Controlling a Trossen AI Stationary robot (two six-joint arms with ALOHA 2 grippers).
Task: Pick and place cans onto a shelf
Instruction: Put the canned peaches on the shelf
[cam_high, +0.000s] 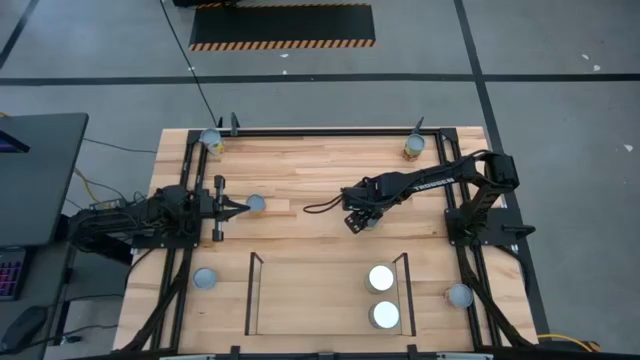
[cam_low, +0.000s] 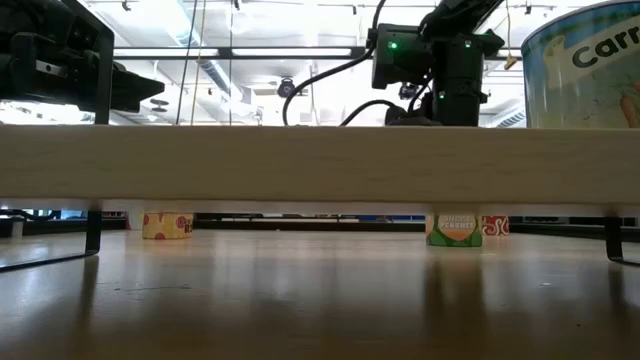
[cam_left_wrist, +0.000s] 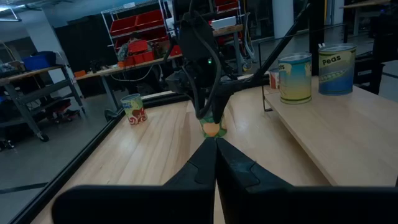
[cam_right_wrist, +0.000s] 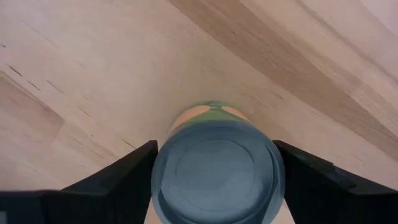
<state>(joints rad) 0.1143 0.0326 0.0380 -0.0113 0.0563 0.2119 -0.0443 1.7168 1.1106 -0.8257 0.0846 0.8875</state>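
Straddling a can (cam_right_wrist: 216, 171) right of centre in the overhead frame, right gripper (cam_right_wrist: 216, 180) spread wide, fingers (cam_right_wrist: 118, 177) flanking its sides. Likely rigid, smooth, slippery: gripping mid-wall, squarely. Idling centre-left, left gripper (cam_high: 232, 208) pinched closed, empty.

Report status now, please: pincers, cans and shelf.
Right pincer gripping a can, mid-table. Left pincer shut, empty, beside another can. Shelf holds two cans. Nothing in the way.

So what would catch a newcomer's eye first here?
The right tool, mid-table, sits low over a can, its fingers astride the can, gripping it. Two white-topped cans already stand on the shelf. The left tool waits shut beside another can.
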